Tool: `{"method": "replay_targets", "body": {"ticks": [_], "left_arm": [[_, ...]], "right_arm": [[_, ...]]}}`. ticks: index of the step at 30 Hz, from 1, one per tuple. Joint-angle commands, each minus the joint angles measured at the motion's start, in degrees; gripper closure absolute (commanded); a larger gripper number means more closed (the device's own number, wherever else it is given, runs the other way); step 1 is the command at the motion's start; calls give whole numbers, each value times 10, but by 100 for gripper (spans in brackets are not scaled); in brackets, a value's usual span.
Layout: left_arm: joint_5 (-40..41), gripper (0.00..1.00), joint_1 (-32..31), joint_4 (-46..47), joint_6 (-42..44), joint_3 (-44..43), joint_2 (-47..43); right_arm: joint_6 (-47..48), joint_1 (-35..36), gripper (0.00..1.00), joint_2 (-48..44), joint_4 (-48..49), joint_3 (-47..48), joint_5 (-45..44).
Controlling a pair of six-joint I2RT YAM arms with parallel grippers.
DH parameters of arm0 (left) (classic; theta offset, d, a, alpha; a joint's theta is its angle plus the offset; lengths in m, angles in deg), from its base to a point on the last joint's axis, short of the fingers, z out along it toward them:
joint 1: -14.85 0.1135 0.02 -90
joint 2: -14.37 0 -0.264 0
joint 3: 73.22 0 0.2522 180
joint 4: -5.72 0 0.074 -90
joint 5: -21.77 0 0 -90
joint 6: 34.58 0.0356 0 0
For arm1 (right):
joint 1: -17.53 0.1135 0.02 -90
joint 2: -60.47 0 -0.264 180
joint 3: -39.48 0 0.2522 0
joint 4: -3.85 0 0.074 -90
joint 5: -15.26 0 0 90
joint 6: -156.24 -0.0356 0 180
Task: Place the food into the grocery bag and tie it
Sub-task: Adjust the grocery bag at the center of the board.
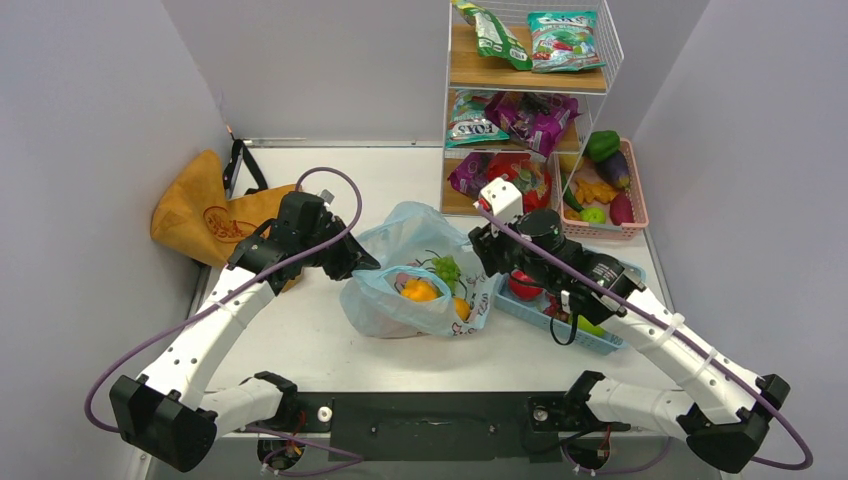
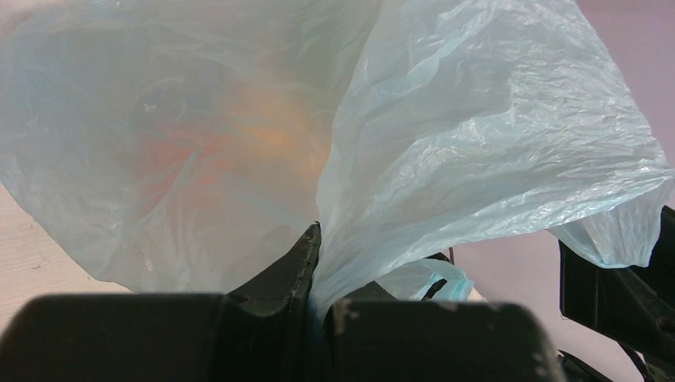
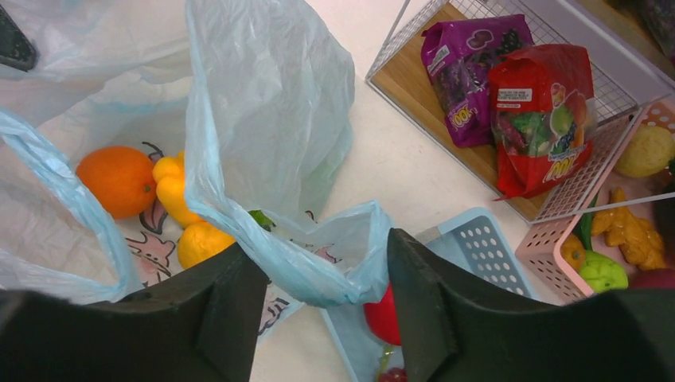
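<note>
so the left end effector (image 2: 314,239) pinches the crinkly light-blue plastic bag (image 2: 477,119) at 9 o'clock, right end effector (image 3: 326,263) spread around its 3 o'clock loop handle (image 3: 354,247), maybe touching.

Light blue grocery bag (image 1: 410,232), orange food (image 3: 119,179), pink basket (image 1: 603,233)

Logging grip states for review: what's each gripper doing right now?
Left gripper: shut on the grocery bag.
Right gripper: open, bag edge between its jaws.

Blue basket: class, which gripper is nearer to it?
Right. The right gripper hangs beside the basket, over the rim of the bag; the left gripper is across the bag, shut on its plastic.
</note>
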Motion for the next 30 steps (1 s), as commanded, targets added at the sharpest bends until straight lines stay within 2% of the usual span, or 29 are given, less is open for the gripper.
{"method": "replay_targets", "body": {"ticks": [1,5,14,20,25,30], "left_arm": [[7,100,4,19,0,-9,-2],[9,100,4,21,-3,1,-5],[11,100,11,9,6,-21,-3],[-5,100,26,-35,45,-94,44],[-24,100,41,-65,89,-169,93],[-31,100,49,-106,127,-229,147]], "right_arm": [[10,10,58,-13,26,1,0],[11,14,78,-27,26,-2,1],[-34,40,100,-38,-12,37,38],[-104,74,100,-40,-47,81,33],[-180,80,100,-16,-65,129,102],[-201,92,100,11,-68,135,122]]}}
